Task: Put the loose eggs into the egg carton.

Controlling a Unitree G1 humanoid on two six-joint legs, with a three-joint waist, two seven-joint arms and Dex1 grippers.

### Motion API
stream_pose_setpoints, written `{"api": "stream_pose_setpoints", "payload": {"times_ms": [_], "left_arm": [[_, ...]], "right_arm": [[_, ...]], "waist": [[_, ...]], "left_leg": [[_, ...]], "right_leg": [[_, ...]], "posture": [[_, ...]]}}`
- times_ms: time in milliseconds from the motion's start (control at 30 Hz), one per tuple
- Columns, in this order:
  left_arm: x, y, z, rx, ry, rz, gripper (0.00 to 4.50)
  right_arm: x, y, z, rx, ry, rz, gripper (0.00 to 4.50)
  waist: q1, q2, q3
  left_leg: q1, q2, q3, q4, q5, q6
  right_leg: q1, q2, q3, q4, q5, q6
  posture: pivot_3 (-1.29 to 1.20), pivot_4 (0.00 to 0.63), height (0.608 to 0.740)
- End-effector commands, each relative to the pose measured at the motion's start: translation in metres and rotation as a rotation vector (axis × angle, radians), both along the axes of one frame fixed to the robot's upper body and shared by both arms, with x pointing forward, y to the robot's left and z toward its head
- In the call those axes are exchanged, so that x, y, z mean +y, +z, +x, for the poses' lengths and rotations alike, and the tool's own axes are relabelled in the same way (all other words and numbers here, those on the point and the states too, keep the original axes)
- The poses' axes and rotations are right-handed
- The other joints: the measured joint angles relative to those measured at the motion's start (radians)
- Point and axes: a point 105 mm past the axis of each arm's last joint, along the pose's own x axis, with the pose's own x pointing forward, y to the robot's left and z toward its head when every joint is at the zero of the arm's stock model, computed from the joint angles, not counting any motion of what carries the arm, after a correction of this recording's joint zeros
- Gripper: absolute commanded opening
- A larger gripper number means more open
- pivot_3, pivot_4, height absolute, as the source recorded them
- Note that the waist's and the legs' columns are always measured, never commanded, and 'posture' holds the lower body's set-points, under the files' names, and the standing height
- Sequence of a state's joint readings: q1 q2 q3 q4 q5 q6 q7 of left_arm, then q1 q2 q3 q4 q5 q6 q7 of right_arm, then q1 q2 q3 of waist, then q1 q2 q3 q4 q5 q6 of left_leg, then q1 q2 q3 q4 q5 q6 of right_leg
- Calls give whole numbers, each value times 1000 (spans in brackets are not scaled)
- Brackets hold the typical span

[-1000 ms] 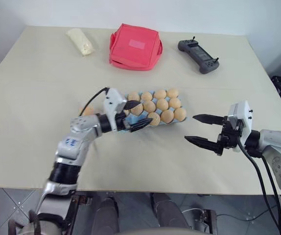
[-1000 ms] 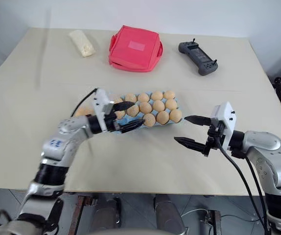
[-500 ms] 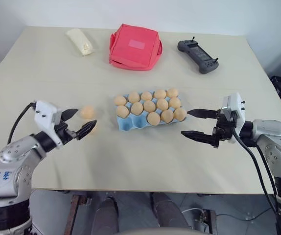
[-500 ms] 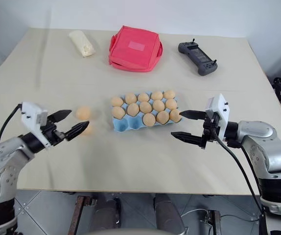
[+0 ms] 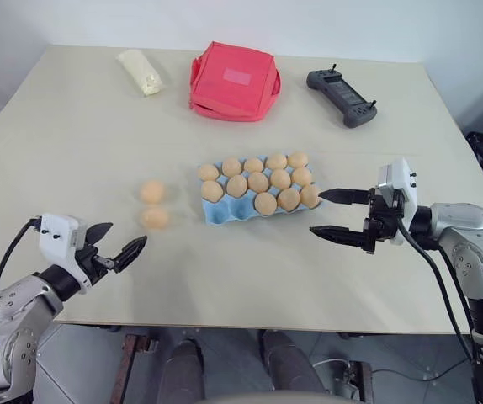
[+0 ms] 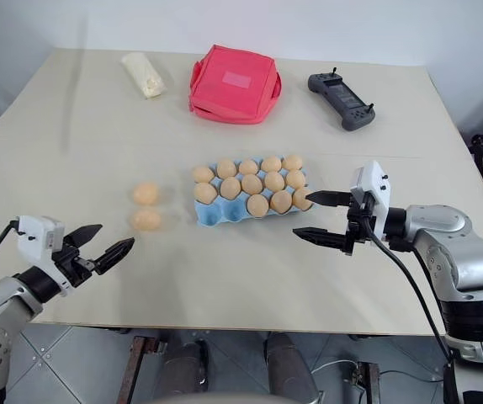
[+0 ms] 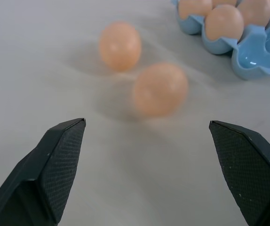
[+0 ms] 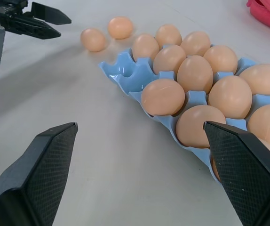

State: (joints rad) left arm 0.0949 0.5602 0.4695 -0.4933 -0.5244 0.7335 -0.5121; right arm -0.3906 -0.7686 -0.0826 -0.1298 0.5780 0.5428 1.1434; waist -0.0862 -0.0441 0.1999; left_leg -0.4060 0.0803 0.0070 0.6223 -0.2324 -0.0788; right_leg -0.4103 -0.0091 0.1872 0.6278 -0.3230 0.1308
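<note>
Two loose eggs, pale orange [image 5: 151,192] [image 5: 155,219], lie side by side on the table left of the egg carton [image 5: 222,215]. This light blue tray holds several eggs, and its near-left cups are bare. My left gripper [image 5: 128,234] hovers open and empty near the table's front-left edge, a short way in front of the nearer egg [image 7: 160,89]. My right gripper [image 5: 316,212] stands open and empty just right of the carton [image 8: 125,77], pointing at it.
At the back of the table lie a cream-white packet [image 5: 140,71], a red fabric pouch [image 5: 233,81] and a dark hand-held controller [image 5: 341,96]. The table's front edge runs just below both grippers.
My left gripper has swung away from the carton's near-left corner, out to the left and back toward the table's front edge, still open. The right gripper has hardly moved.
</note>
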Motion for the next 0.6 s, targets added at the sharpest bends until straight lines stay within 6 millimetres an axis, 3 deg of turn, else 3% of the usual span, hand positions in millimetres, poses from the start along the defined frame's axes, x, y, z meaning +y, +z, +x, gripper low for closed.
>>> {"api": "stream_pose_setpoints", "payload": {"times_ms": [33,267,433,600], "left_arm": [[-9,4,13,-6,-46,11,4490],[-18,-1,42,14,-107,44,4490],[-29,-17,53,75,-177,72,4490],[-39,-21,56,94,-245,90,3272]], "right_arm": [[3,10,0,-45,20,-2,4500],[2,10,-2,-47,10,-1,4500],[1,11,-4,-47,-3,1,4500],[2,10,-5,-47,-4,0,4500]], "waist": [[1,0,0],[-1,0,0],[0,0,0],[1,0,0]], "left_leg": [[0,0,0,0,0,0],[0,0,0,-1,0,0],[0,0,1,-2,-1,-1],[0,0,1,-2,-1,-1]], "right_leg": [[0,0,0,0,0,0],[-1,0,0,0,0,1],[-1,0,0,0,7,14],[-1,0,0,0,7,14]], "posture": [[0,150,740],[0,150,740],[0,150,740],[0,150,740]]}}
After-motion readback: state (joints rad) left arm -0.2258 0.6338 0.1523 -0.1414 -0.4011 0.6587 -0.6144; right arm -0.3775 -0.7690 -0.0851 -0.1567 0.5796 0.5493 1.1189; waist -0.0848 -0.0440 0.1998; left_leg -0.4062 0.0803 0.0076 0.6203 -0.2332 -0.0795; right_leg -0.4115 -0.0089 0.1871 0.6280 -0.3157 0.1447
